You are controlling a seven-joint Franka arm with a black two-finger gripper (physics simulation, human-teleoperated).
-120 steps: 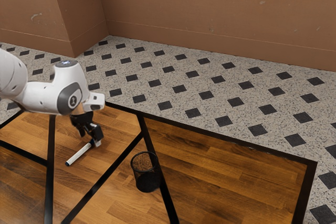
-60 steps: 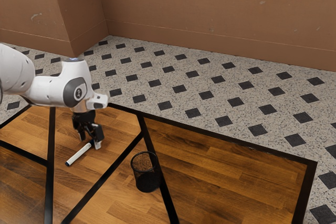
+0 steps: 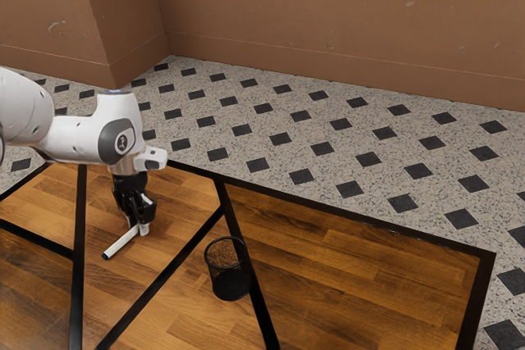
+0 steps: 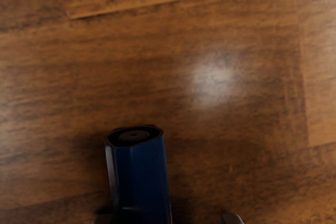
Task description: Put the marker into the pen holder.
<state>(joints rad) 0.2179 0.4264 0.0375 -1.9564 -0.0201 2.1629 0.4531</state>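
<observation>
Black jaws point(image 3: 138, 225) stand parted astride the blue end of a marker point(image 3: 121, 244) on the wooden table point(image 3: 353, 268), its white barrel toward eight o'clock in the exterior view, the pen holder point(image 3: 230, 283) at four.

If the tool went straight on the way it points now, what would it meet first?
Probably the wooden tabletop: the tool points down, with its open fingers astride the blue end of the marker. How much room is left above the wood is unclear.
</observation>
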